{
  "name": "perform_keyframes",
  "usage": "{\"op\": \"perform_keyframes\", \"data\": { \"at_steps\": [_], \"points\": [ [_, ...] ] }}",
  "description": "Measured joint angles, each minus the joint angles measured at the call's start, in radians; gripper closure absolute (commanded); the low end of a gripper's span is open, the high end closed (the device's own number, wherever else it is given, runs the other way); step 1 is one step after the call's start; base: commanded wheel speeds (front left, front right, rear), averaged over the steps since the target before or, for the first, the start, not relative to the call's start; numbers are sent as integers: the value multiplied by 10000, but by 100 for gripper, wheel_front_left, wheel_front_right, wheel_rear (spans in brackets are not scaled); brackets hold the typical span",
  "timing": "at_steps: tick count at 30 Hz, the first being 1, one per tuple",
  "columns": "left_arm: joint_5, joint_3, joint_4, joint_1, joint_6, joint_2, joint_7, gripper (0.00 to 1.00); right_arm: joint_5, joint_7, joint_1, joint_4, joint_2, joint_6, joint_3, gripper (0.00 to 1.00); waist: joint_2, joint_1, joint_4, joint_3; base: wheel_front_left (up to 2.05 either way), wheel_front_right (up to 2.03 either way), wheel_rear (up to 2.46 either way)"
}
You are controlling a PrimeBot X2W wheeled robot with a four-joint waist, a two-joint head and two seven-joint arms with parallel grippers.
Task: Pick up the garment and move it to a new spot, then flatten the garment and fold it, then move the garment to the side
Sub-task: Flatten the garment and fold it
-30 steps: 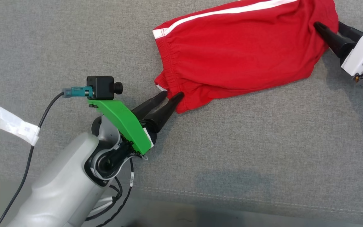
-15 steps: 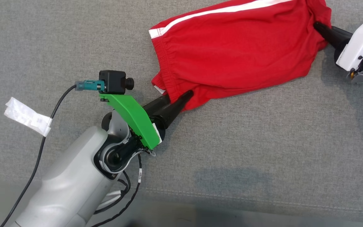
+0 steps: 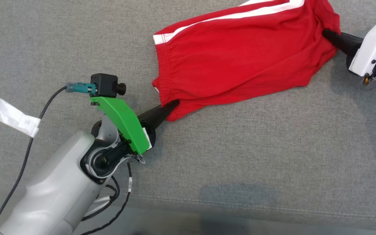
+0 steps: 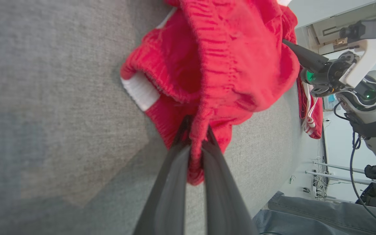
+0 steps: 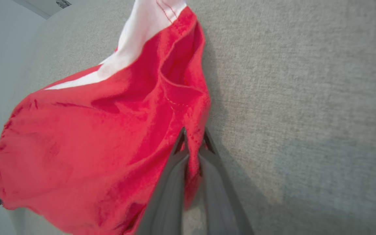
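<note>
The red garment (image 3: 240,58) lay spread out on the grey cloth (image 3: 240,156). It had a white stripe (image 3: 240,14) along its far edge. A bunched stretchy band (image 3: 163,65) ran down its left end.

The left gripper (image 3: 175,104) was at the near left corner of the garment. Its two dark fingers were pressed close together and they pinched that corner. In the left wrist view a fold of red cloth stuck out between them. That corner still lay on the grey cloth.

The right gripper (image 3: 325,32) was at the right end of the garment. Its fingers were squeezed tight too, with red cloth caught between them. The garment stretched from one gripper to the other.

A green bracket (image 3: 122,122) sat on the left wrist, just left of the garment's near corner. A small black camera (image 3: 104,85) sat on top of it. A black cable (image 3: 28,153) with a white tag (image 3: 13,117) ran well to the left of the garment. A pale stitched seam (image 3: 240,206) crossed the grey cloth on the near side of the garment, well apart from it. In the left wrist view, another red cloth (image 4: 310,111) with white stripes hung past the garment's right end.
</note>
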Motion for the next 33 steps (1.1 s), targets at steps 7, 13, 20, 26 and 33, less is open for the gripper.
{"op": "perform_keyframes", "data": {
  "at_steps": [7,13,20,26,33],
  "points": [
    [-138,320,35,172,-84,857,92,100,464,-138,546,-790,25,10,-33,100,0,0,-204,-222,0,0,0],
    [-466,499,-73,613,-117,1509,332,100,840,-775,1653,-1551,23,88,-194,100,0,0,-587,-389,0,0,0],
    [-675,658,-378,1139,-205,2382,516,100,1308,-1833,3005,-2502,232,90,-502,100,0,0,-1247,-502,0,0,0],
    [-746,780,-642,1397,-215,2740,550,27,1603,-2752,4033,-3162,245,90,-756,100,0,0,-1804,-544,0,0,0],
    [-364,686,-930,1406,-303,2734,222,0,1693,-3618,4783,-3457,109,92,-1080,100,0,0,-1914,-612,0,0,0]
  ]
}}
